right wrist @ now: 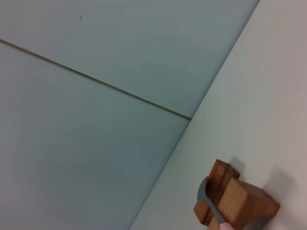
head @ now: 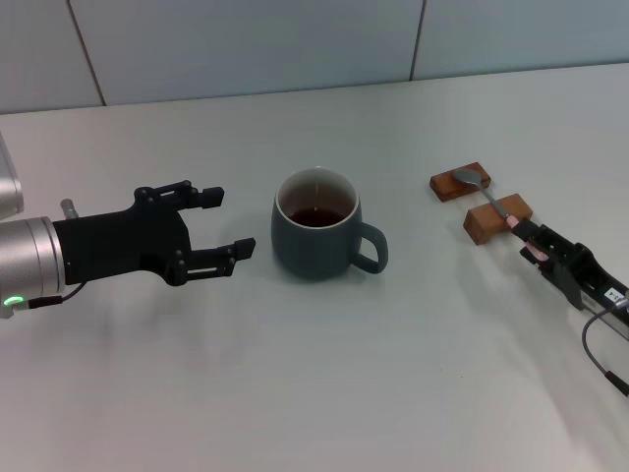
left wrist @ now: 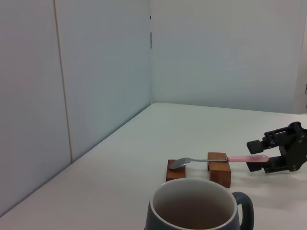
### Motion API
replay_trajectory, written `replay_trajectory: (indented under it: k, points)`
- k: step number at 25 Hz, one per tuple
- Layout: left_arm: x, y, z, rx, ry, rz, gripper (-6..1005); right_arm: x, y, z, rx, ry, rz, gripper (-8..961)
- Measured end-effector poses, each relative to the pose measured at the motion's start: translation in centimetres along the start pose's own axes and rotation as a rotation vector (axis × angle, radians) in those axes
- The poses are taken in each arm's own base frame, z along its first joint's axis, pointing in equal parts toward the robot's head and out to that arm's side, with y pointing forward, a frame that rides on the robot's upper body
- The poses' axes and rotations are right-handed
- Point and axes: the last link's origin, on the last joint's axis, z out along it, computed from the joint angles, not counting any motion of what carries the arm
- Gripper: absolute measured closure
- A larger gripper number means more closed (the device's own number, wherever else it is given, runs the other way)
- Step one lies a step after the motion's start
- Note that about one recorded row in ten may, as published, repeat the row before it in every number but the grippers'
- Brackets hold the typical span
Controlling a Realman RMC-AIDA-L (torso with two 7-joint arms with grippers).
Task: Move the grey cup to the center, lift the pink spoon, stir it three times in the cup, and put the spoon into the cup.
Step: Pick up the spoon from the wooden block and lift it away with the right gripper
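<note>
Cup centred, spoon being gripped — stirring not begun.

The cup (head: 316,236) is standing mid-table with dark liquid inside, its handle pointing toward the robot's right, so the first step looks done. The spoon (head: 487,196) is lying across two wooden blocks (head: 481,203) well off to the right of the cup, its bowl over the far block and its pink handle reaching into the right gripper (head: 531,239), whose fingers are closing on the handle's end — whether they are fully pinching it I cannot tell. The left gripper (head: 224,224) is sitting just beside the cup, fingers spread and holding nothing. Lifting, three stirs and dropping the spoon in are all remaining.
</note>
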Motion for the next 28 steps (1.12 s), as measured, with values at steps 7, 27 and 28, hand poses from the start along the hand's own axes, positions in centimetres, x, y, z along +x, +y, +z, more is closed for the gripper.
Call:
replay_trajectory:
  k: [7,27,28]
  points:
    - [-0.03,0.14,0.13,-0.011,-0.008,0.008,201,-0.04,0.11,0.12,-0.004,0.001,-0.002,373]
    - [-0.10,0.31,0.26,-0.021,-0.012,0.012,201,-0.10,-0.14,0.27,0.017,0.001,0.004,565]
    - [-0.11,0.34,0.28,-0.023,-0.014,0.012,201,-0.12,-0.15,0.34,0.019,0.001,0.003,566]
